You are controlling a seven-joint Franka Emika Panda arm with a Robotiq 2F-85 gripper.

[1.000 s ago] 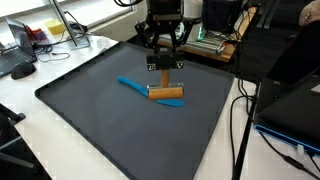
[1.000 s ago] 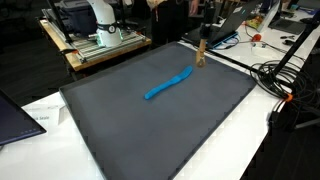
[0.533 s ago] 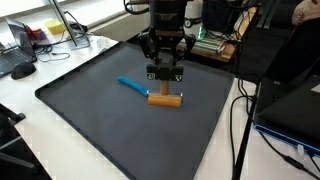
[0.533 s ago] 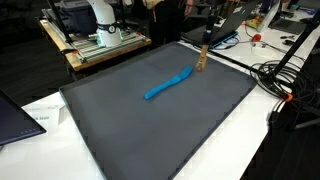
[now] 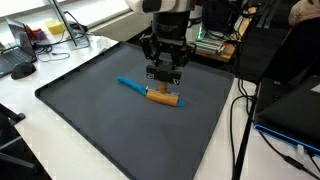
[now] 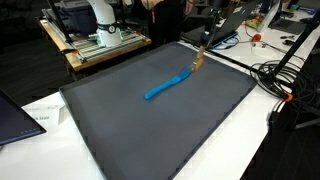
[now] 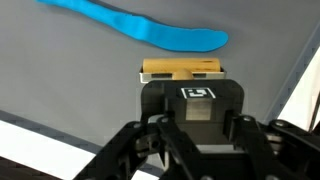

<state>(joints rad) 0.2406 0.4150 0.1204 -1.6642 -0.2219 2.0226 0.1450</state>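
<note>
My gripper (image 7: 198, 118) is shut on a black block with a white tag (image 7: 190, 92); a wooden bar (image 7: 180, 68) is fixed to its far end. In both exterior views the gripper (image 5: 165, 72) (image 6: 206, 42) holds this tool with the wooden bar (image 5: 164, 97) (image 6: 199, 61) in the air above the dark grey mat (image 5: 100, 125). A long blue curved piece (image 5: 129, 84) (image 6: 168, 85) (image 7: 140, 26) lies flat on the mat. Its end is lower than the wooden bar; they do not touch.
The mat (image 6: 150, 130) lies on a white table (image 5: 25, 100). Black cables (image 5: 240, 120) run along one edge of the mat. Equipment and a metal rack (image 6: 95, 40) stand behind it. A laptop (image 6: 15, 115) sits at a corner of the table.
The gripper has turned the tool a little and shifted it slightly toward the blue piece. The blue piece has stayed in place.
</note>
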